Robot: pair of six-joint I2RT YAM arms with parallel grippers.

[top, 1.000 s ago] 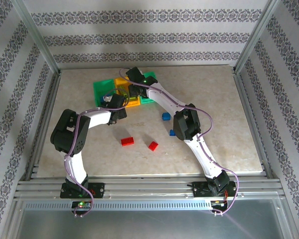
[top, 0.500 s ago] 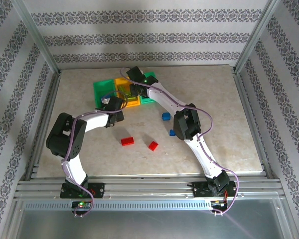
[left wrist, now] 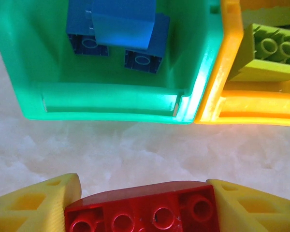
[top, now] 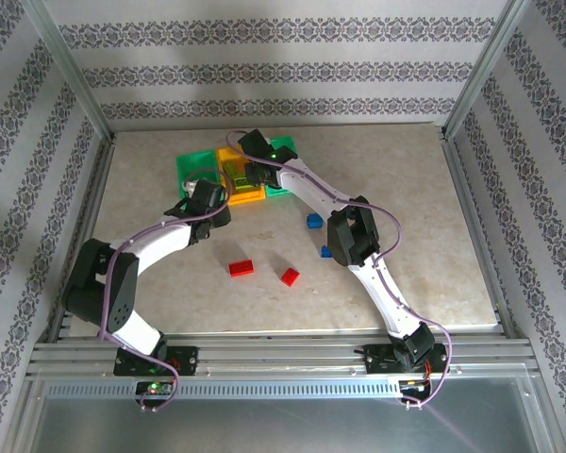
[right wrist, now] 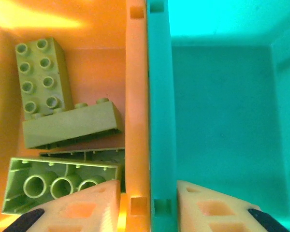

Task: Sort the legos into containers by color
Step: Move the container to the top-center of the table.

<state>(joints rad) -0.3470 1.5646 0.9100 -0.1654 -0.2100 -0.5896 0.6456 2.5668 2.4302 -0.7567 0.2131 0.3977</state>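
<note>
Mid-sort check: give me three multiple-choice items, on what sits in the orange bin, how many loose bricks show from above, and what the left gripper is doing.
1. What lies in the orange bin? A lime legos; B blue bricks; C nothing.
2. How many loose bricks show on the table from above? A two; B four; C seven.
3. The left gripper is: A open and empty; B gripping a blue brick; C gripping a red lego.
Answers: 1 A, the right wrist view shows lime legos inside it. 2 B, two loose red legos plus two loose blue legos. 3 C, the red lego sits between its fingers.
</note>
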